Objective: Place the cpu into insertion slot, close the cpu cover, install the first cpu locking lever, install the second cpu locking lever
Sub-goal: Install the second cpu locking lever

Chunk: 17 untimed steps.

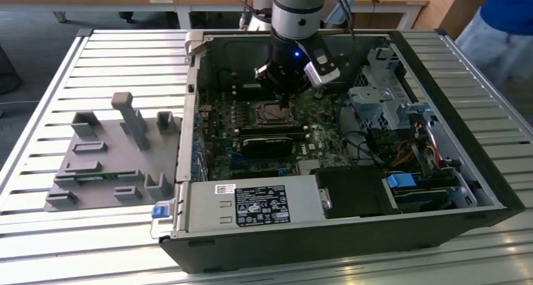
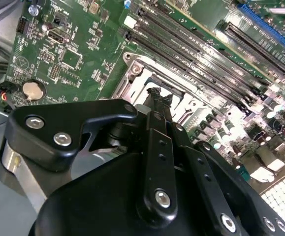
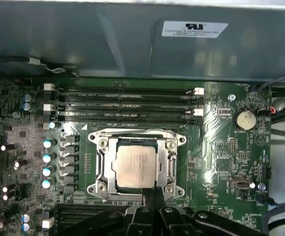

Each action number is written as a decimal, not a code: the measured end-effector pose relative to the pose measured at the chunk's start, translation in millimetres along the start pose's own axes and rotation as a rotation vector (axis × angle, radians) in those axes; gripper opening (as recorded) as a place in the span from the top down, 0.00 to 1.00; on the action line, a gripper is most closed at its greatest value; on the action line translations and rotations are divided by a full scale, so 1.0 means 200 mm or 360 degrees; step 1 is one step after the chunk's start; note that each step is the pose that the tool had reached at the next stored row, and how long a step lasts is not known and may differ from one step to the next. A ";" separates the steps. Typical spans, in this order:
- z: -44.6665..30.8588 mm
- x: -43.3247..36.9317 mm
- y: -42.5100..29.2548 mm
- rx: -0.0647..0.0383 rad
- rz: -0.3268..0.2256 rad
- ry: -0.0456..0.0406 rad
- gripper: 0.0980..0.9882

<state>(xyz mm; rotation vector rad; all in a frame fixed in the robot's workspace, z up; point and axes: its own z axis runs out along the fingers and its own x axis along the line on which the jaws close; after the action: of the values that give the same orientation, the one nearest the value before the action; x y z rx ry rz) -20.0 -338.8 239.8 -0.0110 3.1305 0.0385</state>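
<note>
In the first wrist view the cpu [image 3: 135,165], a flat square chip with a dull silver top, lies in the insertion slot [image 1: 268,113] on the green board. The cpu cover [image 3: 168,162], a thin silver frame, lies flat around the chip, which shows through its window. My gripper [image 3: 153,192] hangs just above the socket's edge, beside the cover, with its black fingers pressed together on nothing. Seen from behind in the second wrist view, the gripper [image 2: 157,96] tapers to a point over the socket frame. In the exterior view the gripper [image 1: 283,102] reaches down into the open case.
Black memory slots [image 3: 127,103] run alongside the socket and a coin battery [image 3: 244,119] sits on the board. A black card [image 1: 266,141], power supply [image 1: 249,204] and drive cage [image 1: 379,104] crowd the case. A grey fixture [image 1: 108,154] stands outside. A person in blue [image 1: 500,23] stands nearby.
</note>
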 end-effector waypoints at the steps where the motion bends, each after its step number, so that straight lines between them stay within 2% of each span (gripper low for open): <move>1: 0.000 0.000 -0.006 -0.0016 0.0000 0.0001 0.99; 3: 0.000 0.000 -0.018 -0.0049 0.0000 0.0002 0.99; 4: 0.000 0.000 -0.023 -0.0054 0.0001 0.0003 0.99; 9: -0.001 0.000 -0.053 -0.0055 0.0001 0.0016 0.99; 15: -0.002 0.000 -0.098 -0.0056 0.0001 0.0022 0.99; 16: -0.002 0.001 -0.119 -0.0056 0.0002 0.0023 0.99; 17: -0.002 0.001 -0.120 -0.0056 0.0002 0.0024 0.99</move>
<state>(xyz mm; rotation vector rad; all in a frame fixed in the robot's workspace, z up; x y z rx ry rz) -20.1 -362.7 239.6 -0.0099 3.1446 0.0939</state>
